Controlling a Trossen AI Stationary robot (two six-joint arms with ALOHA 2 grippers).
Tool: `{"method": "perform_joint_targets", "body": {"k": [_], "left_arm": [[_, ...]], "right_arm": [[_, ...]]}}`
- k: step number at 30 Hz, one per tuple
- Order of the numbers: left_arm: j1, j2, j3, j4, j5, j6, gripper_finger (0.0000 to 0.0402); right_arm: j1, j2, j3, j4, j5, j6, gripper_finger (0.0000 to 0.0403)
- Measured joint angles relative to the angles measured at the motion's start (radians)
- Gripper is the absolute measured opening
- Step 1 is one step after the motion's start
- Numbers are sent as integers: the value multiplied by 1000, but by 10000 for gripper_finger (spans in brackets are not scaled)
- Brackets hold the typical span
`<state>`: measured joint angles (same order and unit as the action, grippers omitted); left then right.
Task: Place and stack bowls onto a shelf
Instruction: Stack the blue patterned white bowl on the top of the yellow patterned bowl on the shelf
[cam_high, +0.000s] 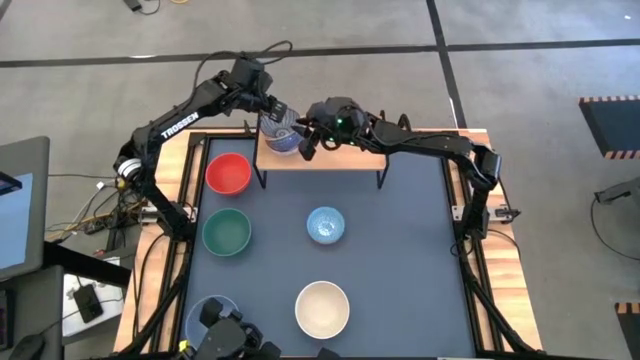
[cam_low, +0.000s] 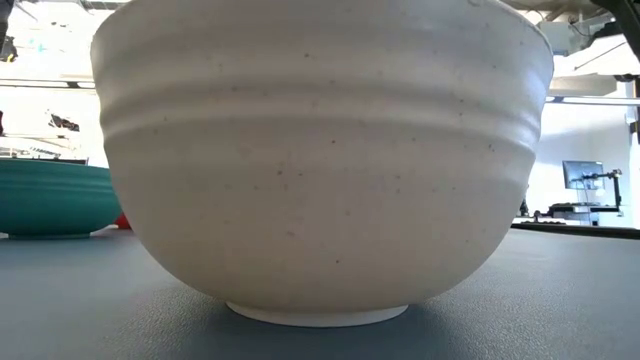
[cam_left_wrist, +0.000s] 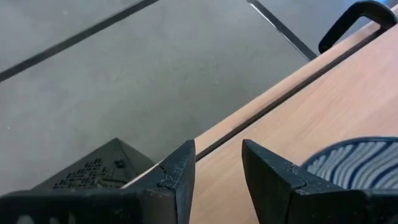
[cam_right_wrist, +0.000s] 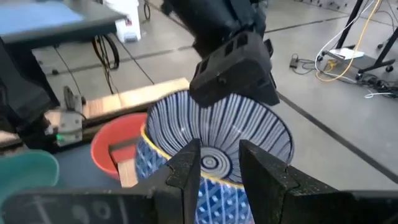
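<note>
- My right gripper (cam_right_wrist: 217, 163) sits at the near rim of the ribbed blue-and-white bowl (cam_right_wrist: 217, 134), fingers (cam_right_wrist: 186, 168) a narrow gap apart with the rim between them; I can't tell if they actually clamp it.
- That ribbed bowl is a single bowl: its yellow rim (cam_right_wrist: 149, 144) shows at the near edge, then its blue patterned outer wall below.
- High view: right gripper (cam_high: 312, 135) is over the shelf (cam_high: 345, 155), at the ribbed bowl's (cam_high: 280, 130) right side on the shelf's left end.
- My left gripper (cam_high: 272, 108) is at the ribbed bowl's far-left side, above the shelf's back edge; from the right wrist its dark body (cam_right_wrist: 233, 68) hangs over the far rim of the ribbed bowl.
- Left wrist view: left fingers (cam_left_wrist: 180, 180) parted with nothing between them, over the light wood plank (cam_left_wrist: 348, 99); ribbed bowl (cam_left_wrist: 357, 163) just beside one finger.
- Red bowl (cam_high: 228, 173) on the table just left of the shelf; it shows beside the ribbed bowl from the right wrist.
- Green bowl (cam_high: 227, 231) below the red one, left side of the dark table (cam_high: 400, 260).
- Light blue patterned bowl (cam_high: 325, 225) near table centre, apart from the others.
- Cream white bowl (cam_high: 322, 308) toward the front; it fills the low view (cam_low: 320, 150).
- Grey-blue bowl (cam_high: 203, 312) at front left, partly hidden by camera gear.
</note>
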<state>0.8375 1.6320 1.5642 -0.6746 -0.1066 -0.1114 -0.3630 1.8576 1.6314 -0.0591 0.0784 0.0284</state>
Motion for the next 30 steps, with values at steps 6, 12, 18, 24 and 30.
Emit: {"method": "perform_joint_targets", "body": {"k": [6, 12, 18, 24, 30], "left_arm": [[0, 0, 0, 3, 2, -1, 116], [0, 0, 0, 15, 3, -1, 116], [0, -1, 0, 17, 4, -3, 116], [0, -2, 0, 27, 6, -3, 116], [0, -2, 0, 36, 7, -4, 116]], "right_arm": [[4, 0, 0, -58, 1, -3, 136], [10, 0, 0, -57, 13, -11, 136], [16, -13, -1, 2, 7, -36, 136], [23, 6, 0, 48, -50, -41, 136], [29, 13, -2, -29, -51, -70, 136]]}}
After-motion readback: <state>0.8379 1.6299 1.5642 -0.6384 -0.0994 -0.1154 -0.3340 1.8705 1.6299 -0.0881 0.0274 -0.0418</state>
